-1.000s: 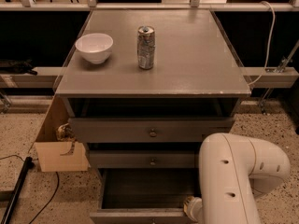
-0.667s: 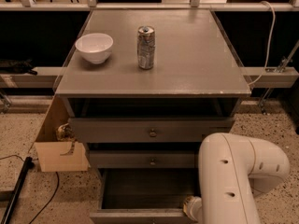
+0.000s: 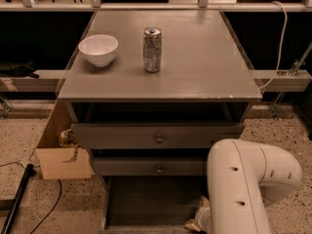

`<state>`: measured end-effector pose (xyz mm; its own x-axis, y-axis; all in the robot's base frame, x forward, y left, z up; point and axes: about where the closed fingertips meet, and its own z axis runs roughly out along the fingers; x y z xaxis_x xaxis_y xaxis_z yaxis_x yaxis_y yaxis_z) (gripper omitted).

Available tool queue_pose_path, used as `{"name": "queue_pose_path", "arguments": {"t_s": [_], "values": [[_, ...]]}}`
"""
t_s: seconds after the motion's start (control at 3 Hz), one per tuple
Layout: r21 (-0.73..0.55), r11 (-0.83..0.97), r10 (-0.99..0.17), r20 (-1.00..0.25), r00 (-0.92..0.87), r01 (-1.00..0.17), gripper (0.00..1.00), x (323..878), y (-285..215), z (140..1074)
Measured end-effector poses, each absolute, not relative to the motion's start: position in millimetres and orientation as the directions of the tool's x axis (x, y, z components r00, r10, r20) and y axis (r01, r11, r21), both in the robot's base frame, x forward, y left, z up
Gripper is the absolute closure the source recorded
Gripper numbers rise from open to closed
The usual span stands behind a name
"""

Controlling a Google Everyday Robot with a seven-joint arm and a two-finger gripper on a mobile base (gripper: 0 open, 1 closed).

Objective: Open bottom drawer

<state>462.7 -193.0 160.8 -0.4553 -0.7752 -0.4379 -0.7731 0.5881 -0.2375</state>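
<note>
The bottom drawer (image 3: 146, 201) of the grey cabinet stands pulled out toward me, its dark inside showing below the two upper drawer fronts. Its front panel lies at the frame's lower edge and its knob is hidden. My white arm (image 3: 243, 184) bends down at the lower right, beside the drawer's right front corner. The gripper is at the picture's lower edge, partly in view. Its open tan fingers show by the arm's lower end, at the drawer's right front.
A white bowl (image 3: 98, 49) and a silver can (image 3: 152, 49) stand on the cabinet top (image 3: 195, 72). The top drawer (image 3: 159, 138) and middle drawer (image 3: 159, 168) sit slightly out. A cardboard box (image 3: 61, 160) leans at the cabinet's left; a black cable (image 3: 17, 199) crosses the floor.
</note>
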Motion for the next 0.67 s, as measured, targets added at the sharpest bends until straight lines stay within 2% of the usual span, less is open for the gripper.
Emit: {"name": "queue_pose_path", "arguments": {"t_s": [0.67], "values": [[-0.237,0.588,-0.775,-0.438,-0.455,-0.773,0.0,462.7,-193.0,160.8]]}}
